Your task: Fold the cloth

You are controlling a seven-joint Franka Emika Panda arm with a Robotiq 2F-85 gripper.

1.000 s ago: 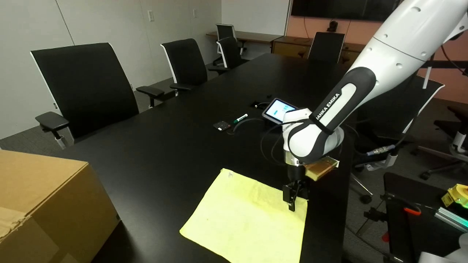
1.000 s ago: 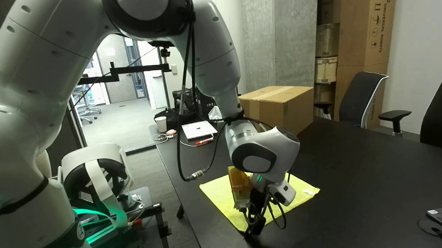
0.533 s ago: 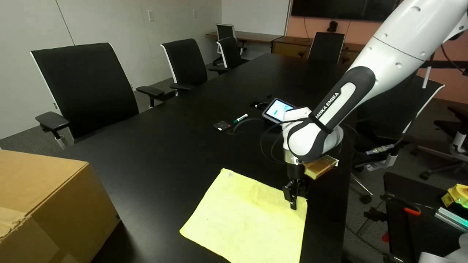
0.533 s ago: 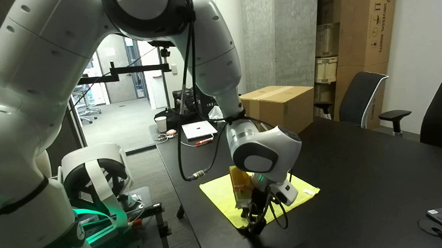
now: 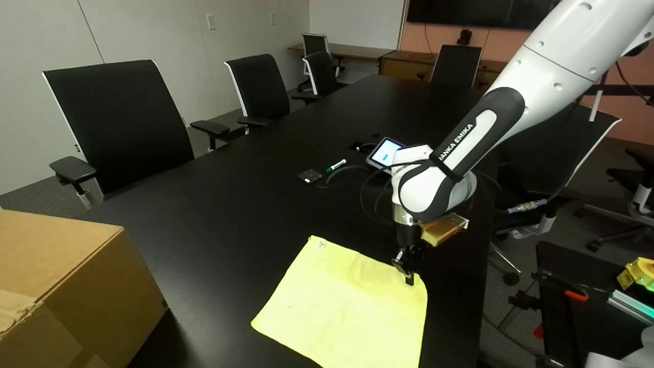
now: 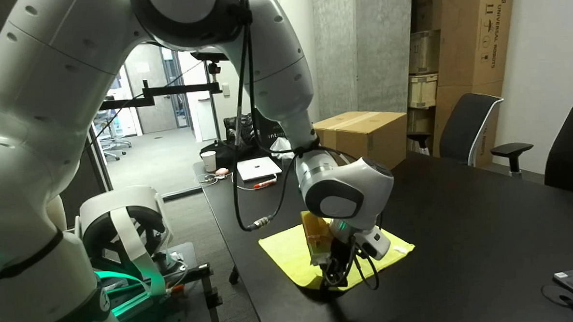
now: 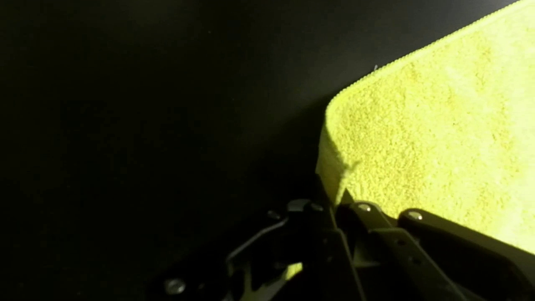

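Black table (image 5: 230,220) | yellow cloth (image 5: 342,312) | fingers (image 5: 410,279) pinching it near a corner | upturned edge (image 7: 330,165) plain only in wrist view

Open room runs across the smooth black tabletop (image 5: 219,225) between the thin yellow cloth (image 5: 347,306) and the tall brown cardboard box (image 5: 82,286). Well past the cloth, a small black remote control (image 5: 310,176), a white-and-green marker pen (image 5: 336,165) and a grey-framed lit touchscreen (image 5: 384,154) stand in the way. The black two-fingered gripper (image 5: 410,280), clamped on the cloth's raised corner, blocks that spot, a black cable with a silver connector (image 6: 260,223) drooping nearby.
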